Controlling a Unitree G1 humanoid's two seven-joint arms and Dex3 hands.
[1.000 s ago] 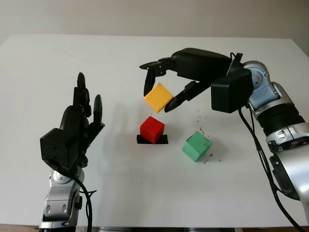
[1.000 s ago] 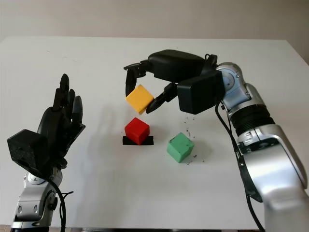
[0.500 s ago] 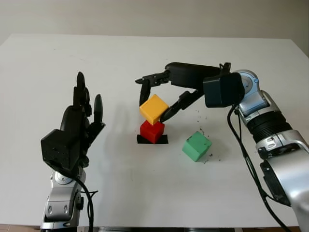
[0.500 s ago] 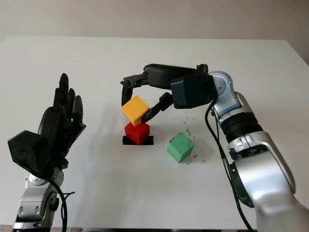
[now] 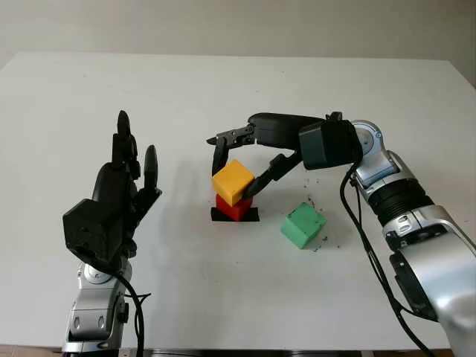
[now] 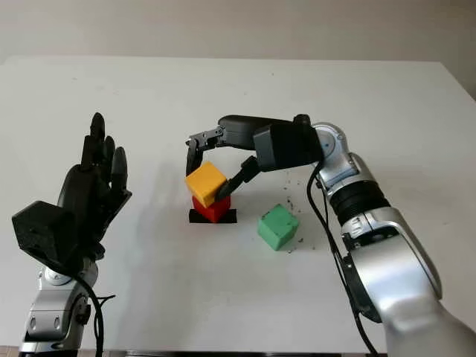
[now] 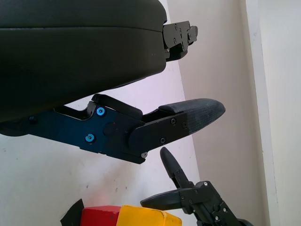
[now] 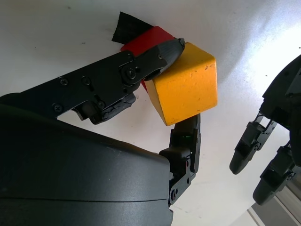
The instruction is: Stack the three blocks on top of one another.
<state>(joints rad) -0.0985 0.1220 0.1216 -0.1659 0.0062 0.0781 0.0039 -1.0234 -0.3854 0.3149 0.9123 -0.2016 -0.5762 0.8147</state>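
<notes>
Right hand (image 5: 239, 165) pinches yellow block (image 5: 233, 181) on red block (image 5: 235, 207); unreleased. Green block (image 5: 303, 225) remains unstacked.

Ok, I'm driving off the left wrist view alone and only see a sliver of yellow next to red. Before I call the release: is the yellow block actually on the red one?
Observer: Yes, the yellow block sits on the red block, turned askew to it.
Operator: Is the right hand off it?
Observer: No, the right hand grips it, with fingers on opposite sides.
Operator: Where's the third block?
Observer: The green block lies on the table to the right of the stack and apart from it, on the far side from the open left hand.
</notes>
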